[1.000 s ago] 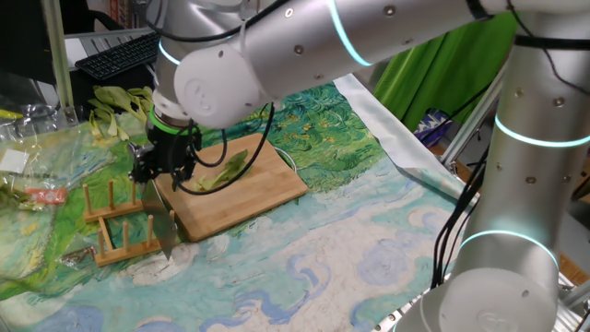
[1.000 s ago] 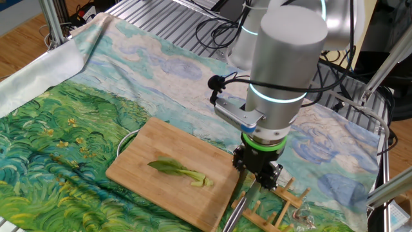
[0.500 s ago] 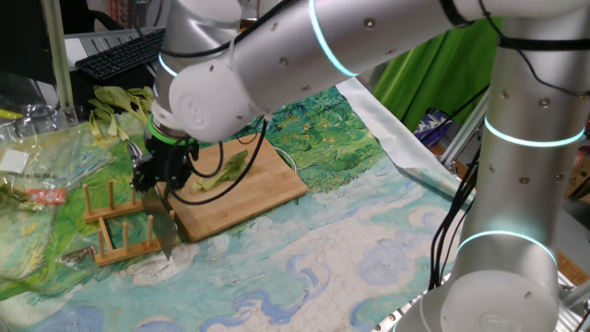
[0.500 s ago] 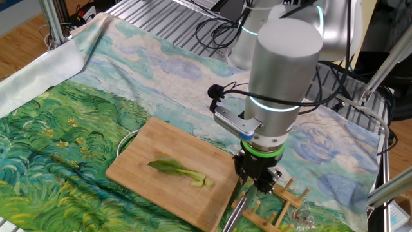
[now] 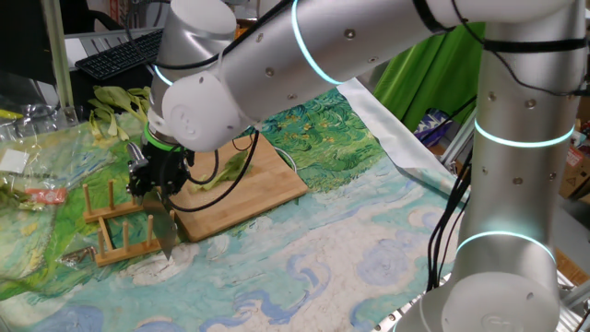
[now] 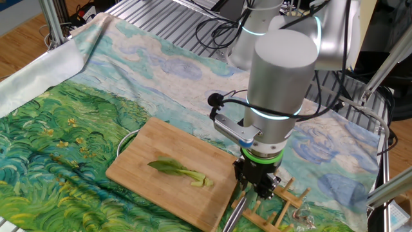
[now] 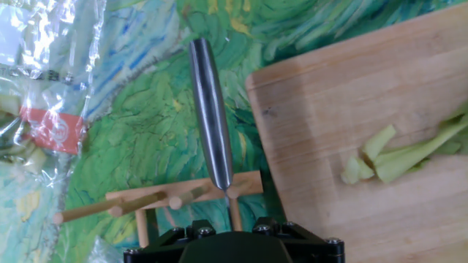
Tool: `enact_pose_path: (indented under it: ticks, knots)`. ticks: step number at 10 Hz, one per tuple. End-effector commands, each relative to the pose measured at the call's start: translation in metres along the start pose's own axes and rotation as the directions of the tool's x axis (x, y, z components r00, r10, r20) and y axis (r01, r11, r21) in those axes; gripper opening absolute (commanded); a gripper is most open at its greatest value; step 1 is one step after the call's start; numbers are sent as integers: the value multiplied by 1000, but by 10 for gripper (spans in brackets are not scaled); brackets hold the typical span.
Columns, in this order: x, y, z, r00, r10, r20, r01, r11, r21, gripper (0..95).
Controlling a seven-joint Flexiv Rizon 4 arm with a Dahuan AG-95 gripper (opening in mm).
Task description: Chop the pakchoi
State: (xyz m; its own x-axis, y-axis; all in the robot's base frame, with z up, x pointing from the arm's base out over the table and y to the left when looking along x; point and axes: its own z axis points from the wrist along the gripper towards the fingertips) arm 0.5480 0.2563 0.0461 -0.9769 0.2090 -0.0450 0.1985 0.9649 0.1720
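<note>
The pakchoi (image 5: pixel 221 173) lies on the wooden cutting board (image 5: pixel 267 189), dark leaf at one end and pale stem at the other; it also shows in the other fixed view (image 6: pixel 180 173) and at the right of the hand view (image 7: pixel 398 157), with a few cut stem bits. A knife (image 7: pixel 210 109) with a steel handle stands in a wooden rack (image 5: pixel 115 226) beside the board. My gripper (image 5: pixel 155 184) is at the knife and closing on it. Its fingers look spread, and they are out of the hand view.
A group of whole pakchoi stalks (image 5: pixel 115 103) lies at the back left. Crinkled plastic wrap (image 7: pixel 51 88) lies left of the rack. A keyboard (image 5: pixel 115 55) sits behind. A painted cloth covers the table.
My gripper has moved lower, ending at the knife. The pakchoi and knife have not moved.
</note>
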Motion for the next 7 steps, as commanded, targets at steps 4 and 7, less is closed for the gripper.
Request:
enact_pose_path:
  ticks: [4,7]
  knots:
    - [0,1,2,1000,-16,3,16,1000,-2,380]
    - [0,1,2,1000,-19,2,19,1000,-4,190]
